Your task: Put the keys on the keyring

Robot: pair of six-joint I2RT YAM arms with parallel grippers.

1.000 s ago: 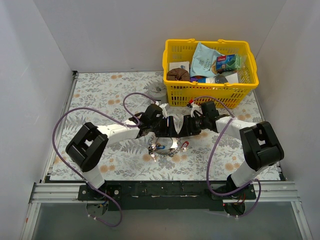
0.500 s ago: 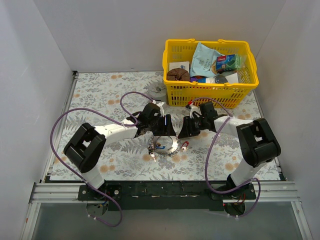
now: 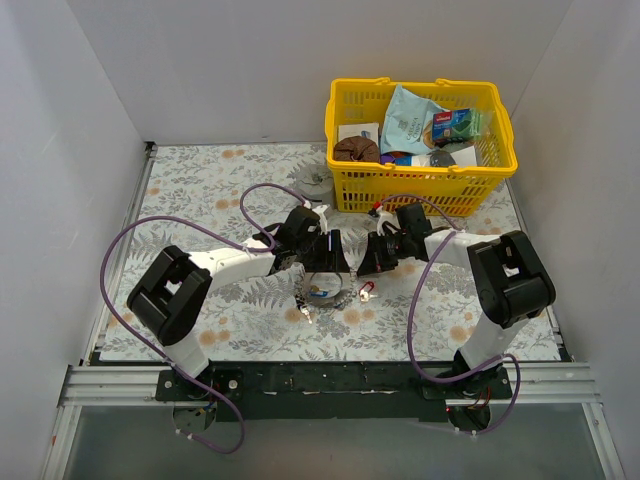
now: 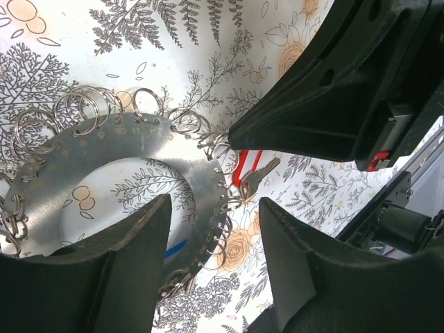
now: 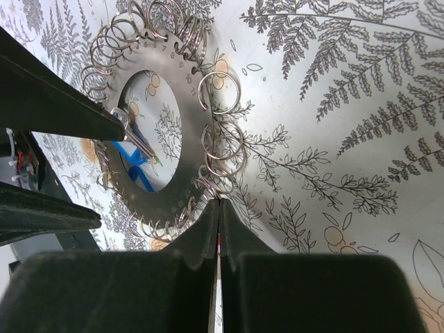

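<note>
- Right wrist view shows the keyring (image 5: 189,104), a flat silvery plate with a round hole and small split rings (image 5: 173,24) all round its rim. It lies on the fern-printed worktop (image 5: 347,83), and from above it sits between the two arms' tips.
- Right jaws are pressed fully together, with their tip at the plate's rim at about 5 o'clock, among the split rings. I cannot tell whether a ring is caught between them. If only a wire's edge is pinched, or nothing at all, a pull would probably slip off.
- Rings overlap at that spot, so two could be taken at once and snag.
- Left jaws stand partway apart, one finger (image 4: 132,263) on the hole side of the plate's band and the other outside the rim. They seem not to clamp the plate, so a tug from the right could drag the whole keyring along.
- One key (image 4: 260,175) on a red loop (image 4: 239,163) lies loose at the plate's 3 o'clock in the left wrist view, just below the right arm's finger (image 4: 312,104). A sideways sweep there could knock it away.
- Both arms' fingers crowd the same rim, so a small misjudged move risks a bump.
- Up at 1 o'clock, the yellow basket (image 3: 420,185) is well apart and poses little risk.
</note>
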